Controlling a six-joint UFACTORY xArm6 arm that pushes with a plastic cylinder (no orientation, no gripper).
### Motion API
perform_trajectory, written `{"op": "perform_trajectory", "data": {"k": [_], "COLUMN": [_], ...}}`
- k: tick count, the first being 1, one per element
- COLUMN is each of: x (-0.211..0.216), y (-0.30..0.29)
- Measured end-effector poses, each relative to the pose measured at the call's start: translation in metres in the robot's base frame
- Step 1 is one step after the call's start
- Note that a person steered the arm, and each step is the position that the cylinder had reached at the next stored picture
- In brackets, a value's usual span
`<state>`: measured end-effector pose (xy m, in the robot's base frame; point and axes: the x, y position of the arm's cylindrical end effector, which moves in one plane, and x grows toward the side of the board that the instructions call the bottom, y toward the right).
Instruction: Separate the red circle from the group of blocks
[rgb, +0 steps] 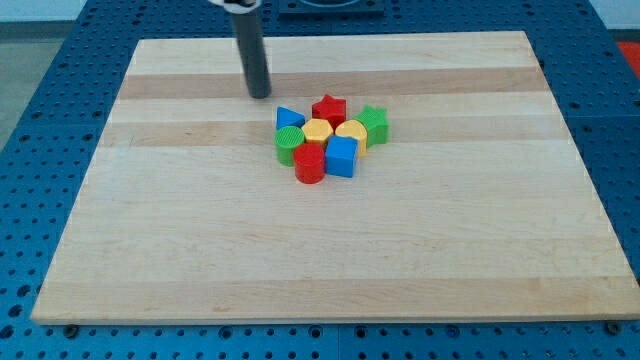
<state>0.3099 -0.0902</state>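
**Red circle sits at the near edge of the cluster**

Nearest the camera, the red circle touches the blue cube and the green circle. Behind them are two yellow blocks, the blue triangle, red star and green star. My tip stands on the table, apart from the group, toward the view's top left. No gripper is fitted.
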Motion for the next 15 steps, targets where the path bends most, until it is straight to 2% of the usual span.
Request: {"op": "perform_trajectory", "data": {"k": [1,3,6,7,9,10,11,12,13,14,15], "x": [0.000,0.011,0.169,0.171,0.208,0.213,0.212,0.195,0.138,0.001,-0.118], "y": [0.025,0.027,0.058,0.058,0.058,0.058,0.023,-0.043,-0.088,-0.101,-0.053]}}
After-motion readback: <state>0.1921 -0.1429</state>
